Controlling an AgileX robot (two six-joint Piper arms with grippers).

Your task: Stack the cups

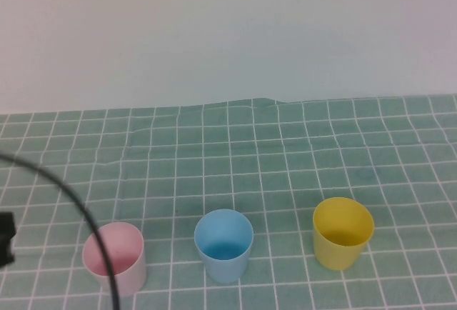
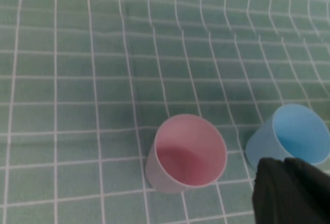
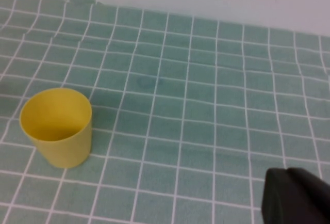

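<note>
Nearest me, along the front edge of the table, I see three cups standing upright in a row, mouths up and well apart: the pink cup [image 1: 114,258] on my left, the blue cup [image 1: 224,245] in the middle, the yellow cup [image 1: 343,233] on my right. None is nested yet, so stacking has not begun. My left gripper [image 2: 294,190] hangs well above the pink and blue cups, fingers closed and holding nothing; a black cable [image 1: 71,196] from that arm crosses in front of the pink cup. My right gripper [image 3: 296,195] sits out of the high view, near the yellow cup but apart from it, also closed and empty. I judge the cups light, thin-walled plastic, smooth and a little slippery, likely to flex or tip if squeezed hard; I would pinch one wall at the rim. They taper toward the base, so they should nest. Farther back, the green checked cloth [image 1: 285,160] lies wrinkled, ending at a plain pale wall [image 1: 228,31].
</note>
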